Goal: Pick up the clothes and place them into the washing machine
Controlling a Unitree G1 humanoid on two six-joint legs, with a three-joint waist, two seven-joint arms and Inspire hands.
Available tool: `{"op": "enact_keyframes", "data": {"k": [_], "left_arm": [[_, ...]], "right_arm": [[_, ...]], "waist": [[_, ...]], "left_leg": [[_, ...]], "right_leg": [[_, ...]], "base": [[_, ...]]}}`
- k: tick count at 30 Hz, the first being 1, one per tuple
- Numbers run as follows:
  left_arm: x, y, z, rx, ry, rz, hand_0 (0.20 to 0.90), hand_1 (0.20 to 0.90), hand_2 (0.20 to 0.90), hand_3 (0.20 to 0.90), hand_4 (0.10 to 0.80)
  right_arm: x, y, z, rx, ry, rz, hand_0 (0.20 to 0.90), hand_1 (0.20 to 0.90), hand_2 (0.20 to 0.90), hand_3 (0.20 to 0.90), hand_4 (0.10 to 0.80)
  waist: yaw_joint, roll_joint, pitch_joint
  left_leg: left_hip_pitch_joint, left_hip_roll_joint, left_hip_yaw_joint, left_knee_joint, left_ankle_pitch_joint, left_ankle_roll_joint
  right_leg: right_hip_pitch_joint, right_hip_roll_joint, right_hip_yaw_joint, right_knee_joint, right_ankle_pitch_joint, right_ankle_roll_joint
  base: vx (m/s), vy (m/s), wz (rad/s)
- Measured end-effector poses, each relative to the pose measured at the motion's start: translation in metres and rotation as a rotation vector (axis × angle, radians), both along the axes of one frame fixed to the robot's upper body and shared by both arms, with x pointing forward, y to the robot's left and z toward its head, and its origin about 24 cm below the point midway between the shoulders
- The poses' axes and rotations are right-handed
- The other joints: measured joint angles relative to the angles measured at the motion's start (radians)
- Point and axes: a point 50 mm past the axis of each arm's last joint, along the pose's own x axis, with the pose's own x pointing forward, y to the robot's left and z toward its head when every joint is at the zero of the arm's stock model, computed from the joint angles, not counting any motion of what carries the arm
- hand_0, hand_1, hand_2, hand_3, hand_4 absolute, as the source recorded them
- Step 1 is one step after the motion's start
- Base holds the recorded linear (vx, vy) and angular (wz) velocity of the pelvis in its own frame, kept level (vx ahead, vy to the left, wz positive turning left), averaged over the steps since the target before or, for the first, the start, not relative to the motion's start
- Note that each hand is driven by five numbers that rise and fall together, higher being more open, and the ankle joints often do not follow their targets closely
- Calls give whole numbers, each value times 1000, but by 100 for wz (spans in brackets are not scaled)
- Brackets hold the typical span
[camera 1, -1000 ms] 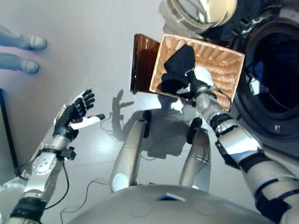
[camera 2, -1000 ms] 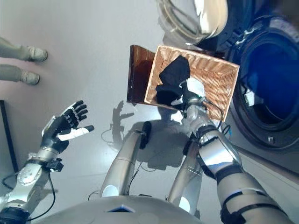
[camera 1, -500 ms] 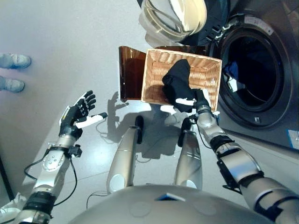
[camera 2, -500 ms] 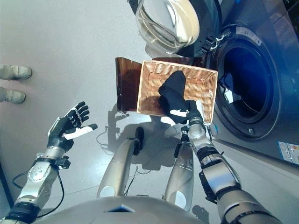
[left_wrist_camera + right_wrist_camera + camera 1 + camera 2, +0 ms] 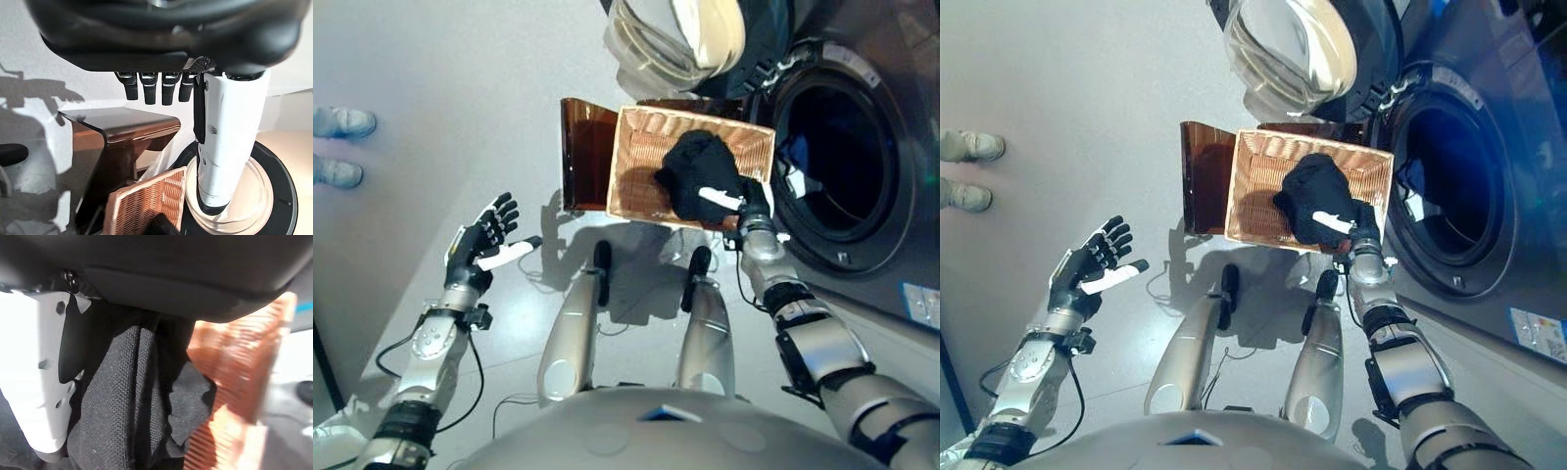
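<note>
1. A person's shoes (image 5: 337, 145) are showing on the floor, well away from the wicker basket (image 5: 636, 176) on its far left side; they are taking no part.
2. The left hand (image 5: 481, 238) is hovering over bare floor, also left of the basket and nearer the robot. Its fingers are standing straight and spread, thumb out, holding nothing. Its wrist view confirms this: straight fingertips, with nothing between them and the thumb.
3. A brown stand (image 5: 582, 157) is sticking out past the basket's left wall.
4. The basket is resting on the brown stand just in front of the washing machine (image 5: 1489, 264); the machine's round door (image 5: 1288, 49) is hanging open beyond the basket's far edge.
5. The black clothes (image 5: 700, 171) are bunched in the right part of the basket, rising above the rim. The right hand (image 5: 744, 201) is gripping them at the basket's near right corner; the right wrist view is showing black cloth (image 5: 127, 396) gathered between the white-covered thumb and the curled fingers.
6. The drum opening (image 5: 837, 162) is gaping just right of the basket; something pale and blue is already lying inside, too small to identify.
7. Judgement: the step in hand is the pick-up, with grasp made and the bundle not yet clear of the basket. The next move is calling for a lift clear of the right rim, then a short carry rightward into the drum. Trailing cloth snagging on the wicker looks like the main risk.
</note>
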Motion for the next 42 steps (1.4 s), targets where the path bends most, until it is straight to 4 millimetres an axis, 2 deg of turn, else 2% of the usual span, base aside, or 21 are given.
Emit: {"op": "enact_keyframes", "data": {"k": [4, 11, 15, 20, 21, 30, 36, 42], "left_arm": [[4, -5, 0, -25, -17, 5, 900, 900, 900, 900, 800], [5, -8, -2, -41, -16, 15, 900, 900, 900, 900, 800], [5, -8, -3, -61, -28, 43, 900, 900, 900, 900, 800], [3, -3, -7, -73, -21, 94, 900, 900, 900, 900, 800], [3, -3, -7, -75, -21, 97, 900, 900, 900, 900, 800], [6, -7, -9, -108, -31, 118, 900, 900, 900, 900, 800], [6, -6, -10, -126, -31, 130, 900, 900, 900, 900, 800], [6, -9, -11, -148, -27, 124, 900, 900, 900, 900, 800]], "right_arm": [[2, -3, 15, 32, -99, -15, 200, 200, 200, 200, 300], [-15, 1, 9, 120, -162, 15, 200, 200, 200, 200, 300], [-32, -1, -4, 179, -149, -22, 200, 200, 200, 200, 300], [-51, 10, -25, 311, -122, -54, 200, 200, 200, 200, 300], [-57, 11, -32, 368, -117, -76, 200, 200, 200, 200, 300], [-73, 31, -59, 772, -156, -253, 200, 200, 200, 200, 300], [-67, 38, -71, 1062, -229, -511, 200, 200, 200, 200, 300], [-44, 32, -54, 1184, -358, -594, 200, 200, 200, 200, 300]], "waist": [[-6, -2, 1], [-19, -14, 0], [-30, -16, 1], [-52, -22, 5], [-62, -25, 6], [-74, -32, 7], [-65, -30, 7], [-40, -19, 13]], "left_leg": [[40, 3, -14, -50, 19, -6], [102, 9, -23, -96, 24, -9], [103, 9, -24, -97, 24, -9], [103, 9, -23, -90, 23, -9], [103, 10, -21, -88, 23, -9], [112, 13, -11, -86, 23, -8], [108, 13, -5, -84, 23, -8], [85, 12, 15, -83, 26, -4]], "right_leg": [[49, 6, -23, -51, 19, 2], [119, 12, -41, -102, 22, 1], [120, 12, -41, -103, 22, 1], [122, 13, -40, -103, 21, -2], [122, 14, -39, -103, 19, -4], [141, 19, -35, -134, 40, -11], [132, 18, -30, -134, 42, -12], [91, 18, -3, -130, 53, -12]], "base": [[40, -47, 6], [37, -9, 2], [0, 0, 0], [0, 0, 0], [0, 0, 0], [-4, 4, -5], [-50, -2, -2], [-28, -1, -10]]}}
